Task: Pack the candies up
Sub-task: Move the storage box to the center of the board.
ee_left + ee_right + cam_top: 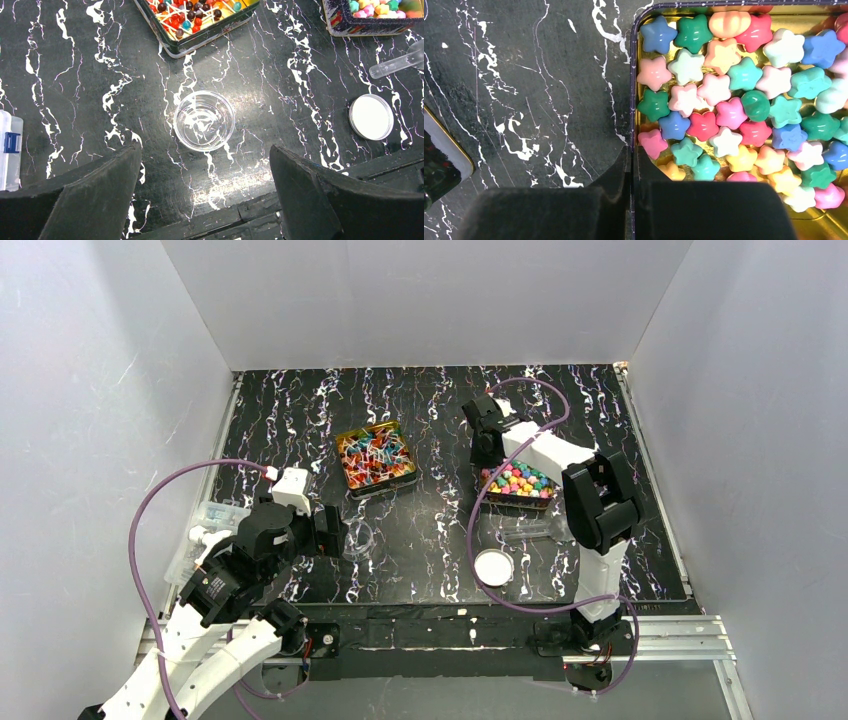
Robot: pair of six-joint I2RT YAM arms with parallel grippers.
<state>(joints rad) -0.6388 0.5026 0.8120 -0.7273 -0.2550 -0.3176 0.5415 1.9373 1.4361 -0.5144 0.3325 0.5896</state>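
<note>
The right gripper (631, 156) was clamped on the wall of the tin (632, 75); the candies (724, 105) lay just beyond its tips, inside. The left gripper (205, 152) hung wide open.

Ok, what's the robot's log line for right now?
left end effector: open, near clear cup | right end effector: shut on star candy tin wall | cup: empty

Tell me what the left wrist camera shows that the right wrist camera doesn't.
Left wrist only: the clear cup, white lid, clear scoop and the open left gripper. Right wrist only: the right gripper shut on the star tin at its left wall. Both: the star tin, its star candies and the black marbled table.
</note>
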